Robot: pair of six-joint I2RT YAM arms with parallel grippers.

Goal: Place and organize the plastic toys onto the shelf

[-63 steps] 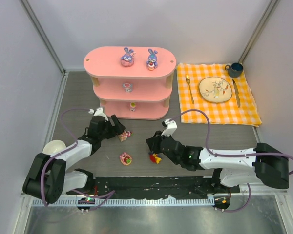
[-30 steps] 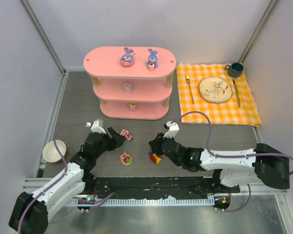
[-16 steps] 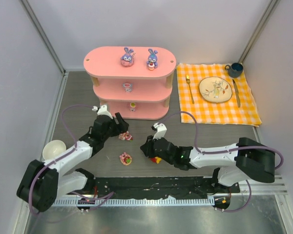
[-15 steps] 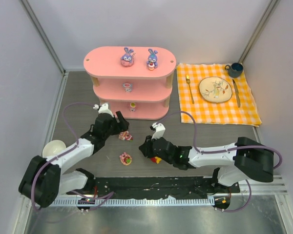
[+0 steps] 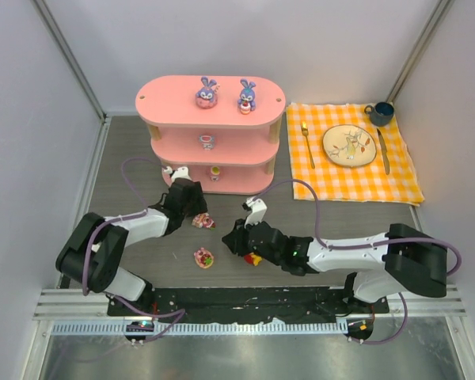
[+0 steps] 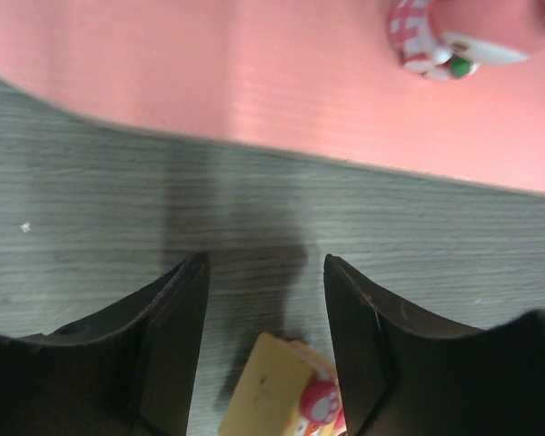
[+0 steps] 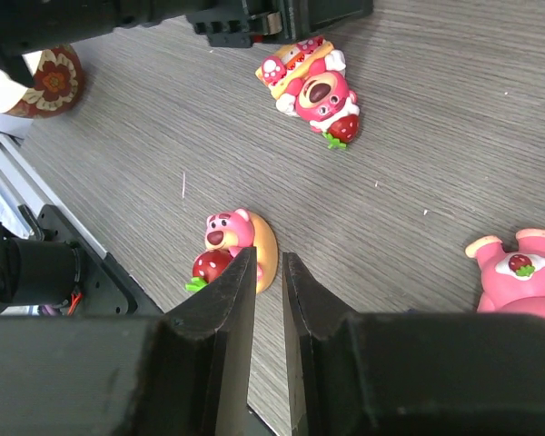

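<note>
The pink shelf (image 5: 174,103) carries two blue-purple bunnies (image 5: 207,93) (image 5: 247,96) on top and one small toy on each lower board. Its bottom board (image 6: 254,82) fills the top of the left wrist view. My left gripper (image 5: 196,206) (image 6: 265,263) is open, jaws either side of a bear toy with a yellow base (image 6: 291,395) (image 5: 203,221) lying on the table. My right gripper (image 5: 231,240) (image 7: 269,259) hovers low with only a narrow slit between its fingers, empty. It sits between a round bear toy (image 7: 232,254) (image 5: 203,257) and a lying pink toy (image 7: 518,277) (image 5: 253,257).
An orange checked cloth (image 5: 396,178) with a plate (image 5: 350,146), fork, knife and dark cup (image 5: 380,112) lies at the back right. A patterned bowl (image 7: 36,77) stands at the left, behind my left arm. The black base rail (image 5: 237,299) runs along the near edge.
My left arm swung in towards the shelf and its gripper now straddles the yellow-based toy. My right gripper slid left, off the lying pink toy, and its jaws narrowed. No toy was lifted.
</note>
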